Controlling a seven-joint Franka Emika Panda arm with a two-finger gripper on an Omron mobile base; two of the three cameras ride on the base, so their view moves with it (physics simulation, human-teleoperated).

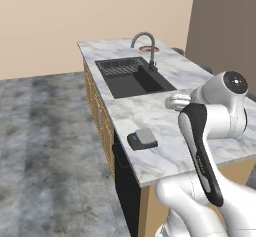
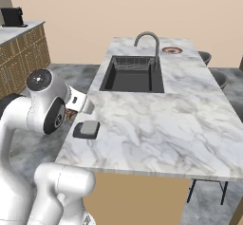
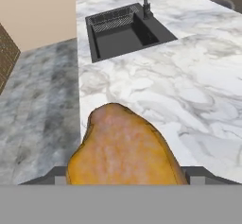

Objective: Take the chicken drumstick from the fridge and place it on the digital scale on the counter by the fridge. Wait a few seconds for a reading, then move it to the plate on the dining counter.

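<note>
The golden-brown chicken drumstick (image 3: 124, 147) sits between the fingertips of my gripper (image 3: 125, 176), which is shut on it. It hangs over the near left edge of the white marble dining counter (image 3: 189, 90). In the right base view the gripper (image 2: 72, 113) is just left of the counter edge, a little beyond the dark-grey digital scale (image 2: 87, 129). That scale (image 1: 143, 139) lies on the counter's near corner. The red-rimmed plate (image 1: 148, 48) (image 2: 171, 50) rests at the counter's far end, past the faucet. The fridge is out of view.
A black sink (image 1: 132, 78) (image 2: 134, 74) (image 3: 124, 29) with a grey faucet (image 2: 149, 41) is set into the counter between me and the plate. Grey stools (image 2: 219, 79) line the right side. Wooden cabinets (image 2: 23, 53) stand at left across grey floor (image 1: 45, 146).
</note>
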